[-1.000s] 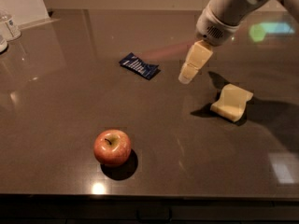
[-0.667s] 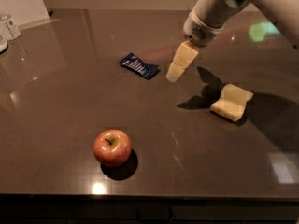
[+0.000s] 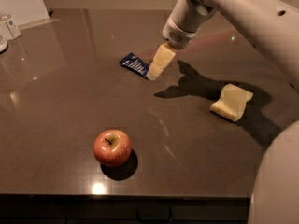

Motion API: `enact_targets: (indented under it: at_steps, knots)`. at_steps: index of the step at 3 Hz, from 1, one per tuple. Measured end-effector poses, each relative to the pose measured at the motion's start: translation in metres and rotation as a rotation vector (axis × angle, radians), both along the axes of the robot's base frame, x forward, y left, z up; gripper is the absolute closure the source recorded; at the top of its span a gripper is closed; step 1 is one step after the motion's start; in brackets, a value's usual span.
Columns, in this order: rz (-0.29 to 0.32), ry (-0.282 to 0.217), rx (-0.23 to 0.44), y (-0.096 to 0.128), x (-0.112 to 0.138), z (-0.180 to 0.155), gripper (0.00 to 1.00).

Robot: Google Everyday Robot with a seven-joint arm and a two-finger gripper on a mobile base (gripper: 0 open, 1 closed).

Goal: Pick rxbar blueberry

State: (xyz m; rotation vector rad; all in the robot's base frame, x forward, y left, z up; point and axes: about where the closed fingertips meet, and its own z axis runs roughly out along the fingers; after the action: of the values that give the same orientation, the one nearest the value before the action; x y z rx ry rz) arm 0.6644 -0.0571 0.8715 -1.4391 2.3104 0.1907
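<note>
The rxbar blueberry (image 3: 134, 64) is a small flat dark navy wrapper with white print, lying on the dark brown table (image 3: 70, 106) at the middle back. My gripper (image 3: 153, 74) hangs from the white arm that comes in from the upper right. Its pale yellow fingers (image 3: 160, 61) point down and left, and their tips are at the bar's right end, hiding that edge. Whether they touch the bar I cannot tell.
A red apple (image 3: 112, 147) stands near the table's front edge. A pale yellow sponge-like block (image 3: 231, 102) lies at the right. Clear containers (image 3: 9, 27) stand at the far left back. The arm's shadow falls between the bar and the sponge.
The arm has swung left and down, bringing the gripper from beside the sponge to the right end of the rxbar. The bar, apple and sponge have not moved.
</note>
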Motion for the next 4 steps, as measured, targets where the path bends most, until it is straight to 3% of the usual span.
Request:
enact_targets:
  at_steps: [2,4]
  knots:
    - [-0.005,0.007,0.020,0.043,0.021,-0.022,0.00]
    - [-0.019,0.015,-0.003,0.058,0.031,-0.041,0.00]
